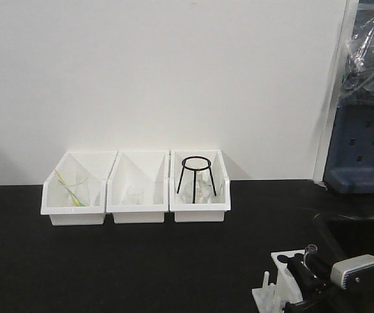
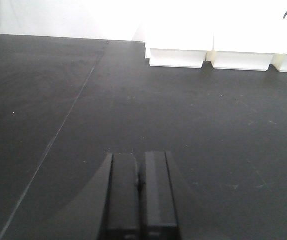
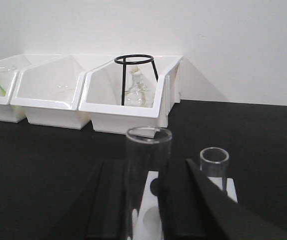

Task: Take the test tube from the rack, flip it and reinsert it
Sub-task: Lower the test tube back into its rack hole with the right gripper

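In the right wrist view a clear glass test tube (image 3: 147, 165) stands upright, open rim up, between the two black fingers of my right gripper (image 3: 144, 170). The fingers press on both its sides. Below it is the white rack (image 3: 151, 212) with round holes. A second clear tube (image 3: 214, 162) stands in the rack further right. In the front view the rack (image 1: 279, 283) sits at the bottom right with the right gripper (image 1: 307, 267) over it and a tube rim (image 1: 313, 248) showing. My left gripper (image 2: 140, 157) is shut and empty, low over the black table.
Three white slant-fronted bins (image 1: 135, 205) stand in a row by the back wall. The right bin holds a black wire tripod (image 1: 195, 175) and glassware, and the others hold glassware. A dark blue unit (image 1: 363, 150) stands at the right.
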Available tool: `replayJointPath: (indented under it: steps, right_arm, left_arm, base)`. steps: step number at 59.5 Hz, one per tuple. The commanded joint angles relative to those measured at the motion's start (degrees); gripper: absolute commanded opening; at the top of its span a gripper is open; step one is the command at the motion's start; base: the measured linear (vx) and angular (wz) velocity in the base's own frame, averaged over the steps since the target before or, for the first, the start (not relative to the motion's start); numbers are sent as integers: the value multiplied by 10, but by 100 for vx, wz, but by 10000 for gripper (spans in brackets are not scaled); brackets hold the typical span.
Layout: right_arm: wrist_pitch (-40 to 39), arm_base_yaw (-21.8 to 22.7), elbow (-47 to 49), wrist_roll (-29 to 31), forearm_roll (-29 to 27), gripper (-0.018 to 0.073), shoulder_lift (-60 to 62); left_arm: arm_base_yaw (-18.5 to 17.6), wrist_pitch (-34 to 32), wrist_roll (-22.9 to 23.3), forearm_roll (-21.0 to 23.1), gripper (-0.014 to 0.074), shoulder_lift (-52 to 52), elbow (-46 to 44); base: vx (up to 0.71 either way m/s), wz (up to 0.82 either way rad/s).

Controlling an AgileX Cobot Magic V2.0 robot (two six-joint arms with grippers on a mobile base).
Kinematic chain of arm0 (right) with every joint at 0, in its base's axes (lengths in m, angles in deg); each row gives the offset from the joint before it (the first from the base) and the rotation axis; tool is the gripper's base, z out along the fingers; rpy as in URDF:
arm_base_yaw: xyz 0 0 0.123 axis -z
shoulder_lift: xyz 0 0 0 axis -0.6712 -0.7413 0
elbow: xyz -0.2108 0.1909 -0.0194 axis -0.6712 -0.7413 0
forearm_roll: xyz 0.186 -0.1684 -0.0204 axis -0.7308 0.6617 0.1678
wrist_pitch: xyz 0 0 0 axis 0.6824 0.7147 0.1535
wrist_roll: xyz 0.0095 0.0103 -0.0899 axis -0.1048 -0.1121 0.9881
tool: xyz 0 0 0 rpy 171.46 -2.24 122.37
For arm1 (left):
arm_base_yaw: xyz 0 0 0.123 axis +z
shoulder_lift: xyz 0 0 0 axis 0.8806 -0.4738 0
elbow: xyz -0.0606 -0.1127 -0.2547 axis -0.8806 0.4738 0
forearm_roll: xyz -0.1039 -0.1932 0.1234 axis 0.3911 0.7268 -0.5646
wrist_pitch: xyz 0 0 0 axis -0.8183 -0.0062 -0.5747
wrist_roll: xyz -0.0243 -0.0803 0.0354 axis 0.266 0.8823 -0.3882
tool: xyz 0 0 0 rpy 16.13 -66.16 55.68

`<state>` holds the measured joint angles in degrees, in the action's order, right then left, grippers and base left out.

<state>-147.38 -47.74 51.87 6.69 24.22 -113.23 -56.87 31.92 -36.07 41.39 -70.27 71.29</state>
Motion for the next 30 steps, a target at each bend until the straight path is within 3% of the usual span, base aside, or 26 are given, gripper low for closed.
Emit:
replayJointPath:
  steps: [1,12,30]
  right_arm:
    - [-98,4,9,11,7,1,14]
    - [-98,4,9,11,7,115,14]
    - [-94,4,9,10,2,477,74]
  left_arm:
    - [-3,-51,0,2,-6,7,1]
    - [-3,-51,0,2,-6,7,1]
    - [-3,-51,0,2,-6,7,1]
  base:
    - [0,0]
    - [0,0]
    - [0,0]
